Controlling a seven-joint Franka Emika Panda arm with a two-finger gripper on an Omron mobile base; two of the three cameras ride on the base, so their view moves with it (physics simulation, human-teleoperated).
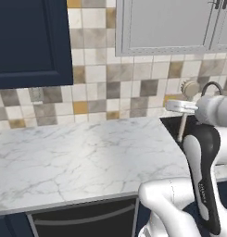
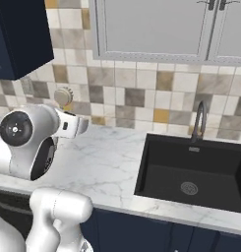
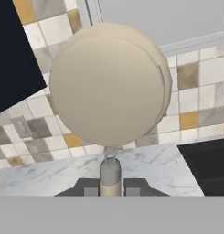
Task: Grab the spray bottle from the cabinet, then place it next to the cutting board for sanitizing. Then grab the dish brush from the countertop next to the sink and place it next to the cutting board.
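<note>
gripper [image 3: 110, 186] clamped on dish brush [image 3: 109, 84] handle, head up | carried above countertop [image 1: 78, 157], left of sink [image 2: 191, 172] | advice: keep it upright, travel slowly toward cutting board

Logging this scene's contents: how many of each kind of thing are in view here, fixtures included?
Dish brush, held upright in the end effector: 1
Navy cabinet: 1
Pale grey cabinet: 1
Black sink: 1
Faucet: 1
Marble countertop: 1
Total: 6

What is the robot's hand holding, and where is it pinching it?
The gripper is holding the dish brush. Its fingers pinch the thin handle, with the round bristle head sticking out past them.
</note>
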